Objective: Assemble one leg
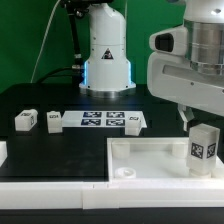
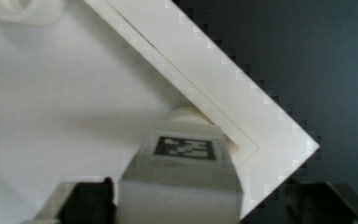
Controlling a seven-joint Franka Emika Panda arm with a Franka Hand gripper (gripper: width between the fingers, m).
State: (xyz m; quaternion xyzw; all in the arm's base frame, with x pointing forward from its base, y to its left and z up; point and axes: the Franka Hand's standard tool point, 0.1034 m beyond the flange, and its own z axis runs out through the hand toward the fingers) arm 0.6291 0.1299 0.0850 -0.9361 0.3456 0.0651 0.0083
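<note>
The leg (image 1: 203,148) stands upright in the corner of the tabletop (image 1: 150,150) on the exterior view's right, with its tag facing out. It sits directly under my gripper (image 1: 198,121), and its long axis runs vertically in line with my own approach axis. In the wrist view my fingers (image 2: 87,203) straddle the leg's body. A sliver of white shows between the leg and the finger on the other side, so I judge my jaws are released around it rather than clamped, though the frame edge crops the tips. Whether the leg is fully seated I cannot tell. The next move turns on that alignment: I close straight across the post and turn about its vertical axis. Three spare legs (image 1: 38,121) lie well apart, beside the marker board (image 1: 100,120).
</note>
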